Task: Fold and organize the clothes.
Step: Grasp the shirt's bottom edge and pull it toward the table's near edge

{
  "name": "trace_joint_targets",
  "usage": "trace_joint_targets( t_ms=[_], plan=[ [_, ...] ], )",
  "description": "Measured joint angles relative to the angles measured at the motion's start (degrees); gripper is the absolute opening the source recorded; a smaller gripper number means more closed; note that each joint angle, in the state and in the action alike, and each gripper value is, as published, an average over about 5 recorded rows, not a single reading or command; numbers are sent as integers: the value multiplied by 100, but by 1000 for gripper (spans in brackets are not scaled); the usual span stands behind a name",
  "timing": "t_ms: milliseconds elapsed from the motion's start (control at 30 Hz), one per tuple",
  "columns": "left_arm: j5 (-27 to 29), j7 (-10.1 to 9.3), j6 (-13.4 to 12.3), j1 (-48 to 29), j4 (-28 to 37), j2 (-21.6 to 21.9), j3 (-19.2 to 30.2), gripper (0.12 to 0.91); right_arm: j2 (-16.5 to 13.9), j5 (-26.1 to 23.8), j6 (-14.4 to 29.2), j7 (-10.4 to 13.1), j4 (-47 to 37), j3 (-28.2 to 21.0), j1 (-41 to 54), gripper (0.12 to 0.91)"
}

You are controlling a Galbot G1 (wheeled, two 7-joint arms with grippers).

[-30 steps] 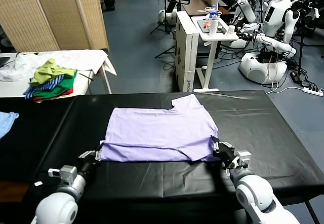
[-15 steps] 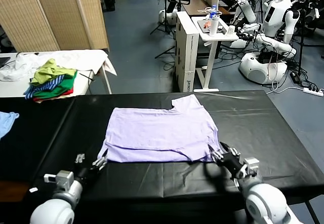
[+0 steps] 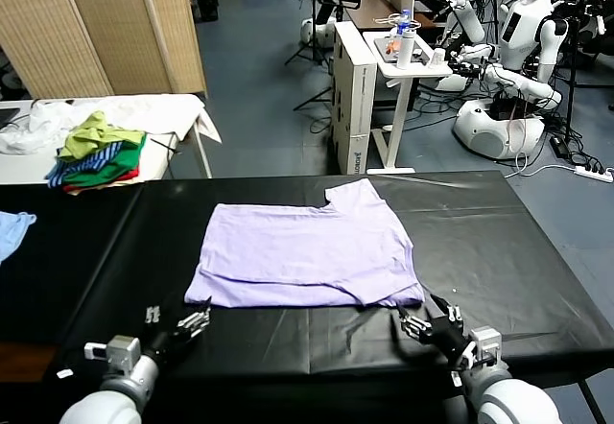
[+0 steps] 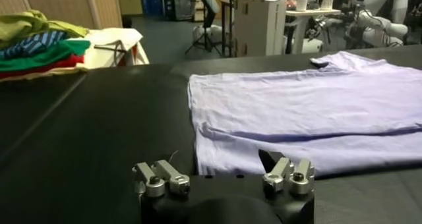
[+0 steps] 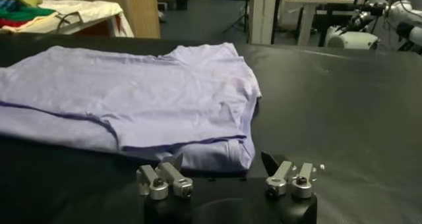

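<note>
Head view shows the left claw (image 3: pixel 177 325) low over the black counter (image 3: pixel 499 242), just off the near left corner of the lavender T-shirt (image 3: pixel 302 256), its fingers spread apart and holding nothing. The right claw (image 3: pixel 432 326) sits in the matching spot off the shirt's near right corner, fingers likewise apart and empty. Neither claw touches the fabric. The T-shirt lies flat in the middle of the counter, partly folded, with a doubled layer along its near edge and one sleeve sticking out at the far side.

Left wrist view looks past the left claw (image 4: pixel 224 176) and its parted fingertips to the T-shirt (image 4: pixel 310 110), whose near left corner lies just beyond them; the fold shows here as a ridge running across the cloth. Right wrist view does the same for the right claw (image 5: pixel 227 177), with the folded corner of the T-shirt (image 5: pixel 132 93) just ahead of the tips.

All three views take in the side table (image 3: pixel 173 112) at the far left, carrying a heap of green, striped and red garments (image 3: pixel 96 151), but only the head view shows a pale blue cloth (image 3: pixel 11 230) at the counter's left edge.
</note>
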Motion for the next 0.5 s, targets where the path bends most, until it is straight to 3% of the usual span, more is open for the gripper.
trace_joint_targets(
  t_ms=[100,233,300,367,500],
  plan=[
    [-49,41,-2,-32,80,8,3,578,-17,-8,3,-4,-12,-6,4,548],
    [-64,75,-5,-40,130,25,5,331,-51,-8,3,-7,-5,-15,-1,295],
    [-68,79,-7,-28,133,29,6,212,-74,-6,-22,4,19,-17,-20,206],
    [-63,70,-6,-1,118,27,6,154,-110,5,-93,24,70,-9,-59,149],
    [0,7,29,105,15,28,-15,145,-223,68,-363,124,245,59,-190,139]
  ],
)
